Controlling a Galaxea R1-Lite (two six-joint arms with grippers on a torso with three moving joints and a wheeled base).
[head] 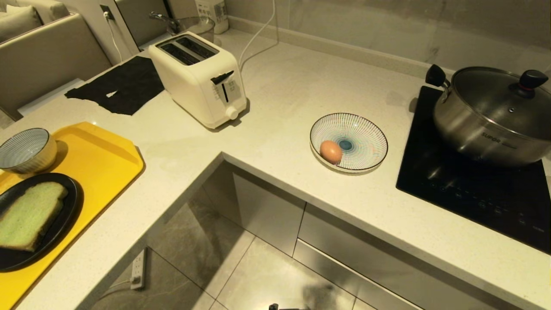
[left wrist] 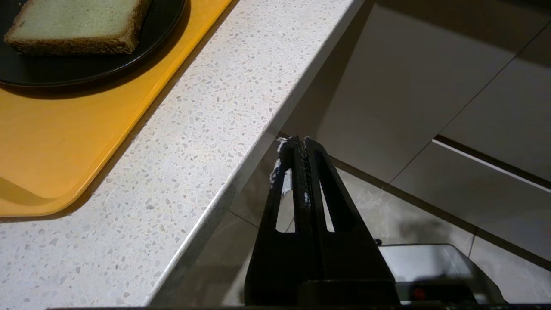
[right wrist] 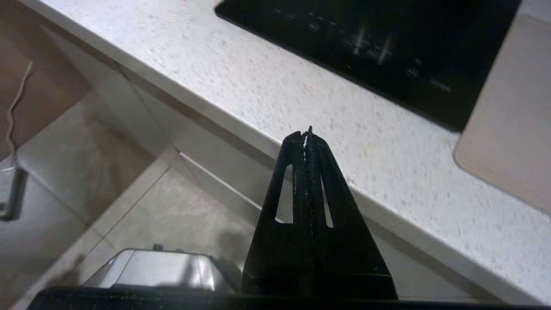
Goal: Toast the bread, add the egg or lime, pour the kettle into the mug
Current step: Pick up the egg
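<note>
Here the bread (head: 28, 215), a thick pale green slice with tan crust, lies on a black plate (head: 64, 217) on the yellow tray (head: 103, 159); the egg (head: 330, 151), seemingly pinkish-brown, sits in a striped dish (head: 366, 133); left gripper (left wrist: 300, 140) and right gripper (right wrist: 304, 134) both pinched together, empty, above the counter edge

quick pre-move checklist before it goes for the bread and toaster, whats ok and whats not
1. Bread reachable: ok, it lies flat on the black plate on the yellow tray.
2. Toaster slots clear: ok, both look empty, lever up.
3. Toaster powered: cannot tell, its white cord runs out of view.
4. Left gripper ready to grasp: not ok, shut, above the counter edge near the tray.
5. Right gripper ready: not ok, shut, empty, above the counter edge in front of the hob.
6. Egg in place: ok, in the striped dish.
</note>
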